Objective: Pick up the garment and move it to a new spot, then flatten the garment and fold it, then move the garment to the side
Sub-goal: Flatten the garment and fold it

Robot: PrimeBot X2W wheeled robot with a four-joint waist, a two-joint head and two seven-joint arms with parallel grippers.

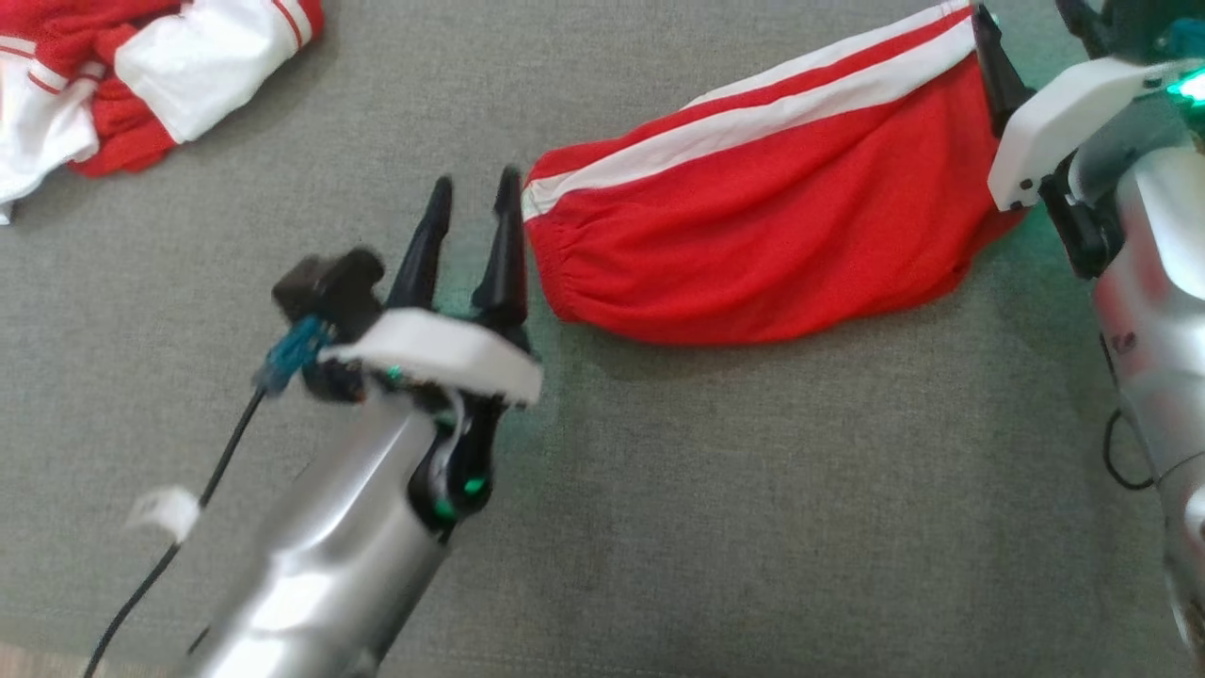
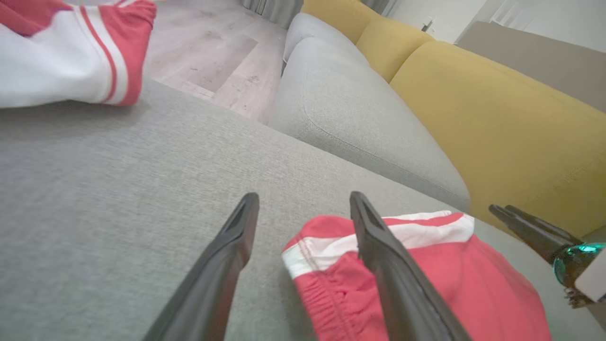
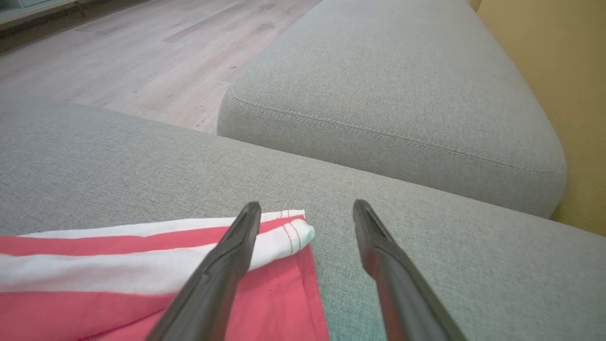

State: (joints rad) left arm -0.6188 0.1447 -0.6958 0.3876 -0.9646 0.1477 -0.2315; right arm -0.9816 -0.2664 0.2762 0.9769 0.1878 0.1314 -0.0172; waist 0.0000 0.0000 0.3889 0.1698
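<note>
As the shorts lie now: we see the red shorts (image 1: 772,235) stretched long on the grey cushion (image 1: 659,518), well apart from the red-and-white heap (image 1: 141,85), with nothing holding them.
Left gripper: the left gripper (image 1: 475,181) stands between the heap and the shorts, just beside the gathered waistband (image 1: 565,264), which is the shorts' end nearest the heap. Its fingers are spread and empty.
Right gripper: the right gripper (image 3: 307,206) sits at the shorts' end farthest from the heap, over the hem corner (image 3: 293,234). Its fingers are parted and grip nothing.
Why so placed: one gripper at each end suits pulling the cloth taut along its length, but the shorts already lie folded in half lengthwise, so we judge the flattening step is past and a fold is made.
Contact: the head view is blurred, so we cannot tell whether the left gripper's inner finger touches the waistband or only stands close to it.
Look of the shorts: bright red, with two white stripes (image 1: 800,104) running along the edge that faces away from us. The waistband is puckered by elastic and the hem end is smoother.
Lie of the cloth: mostly flat, with soft wrinkles near the waistband and a rounded lower edge.
Handling: thin, limp cloth that we judge will sag and crease unless lifted from both ends together.
</note>
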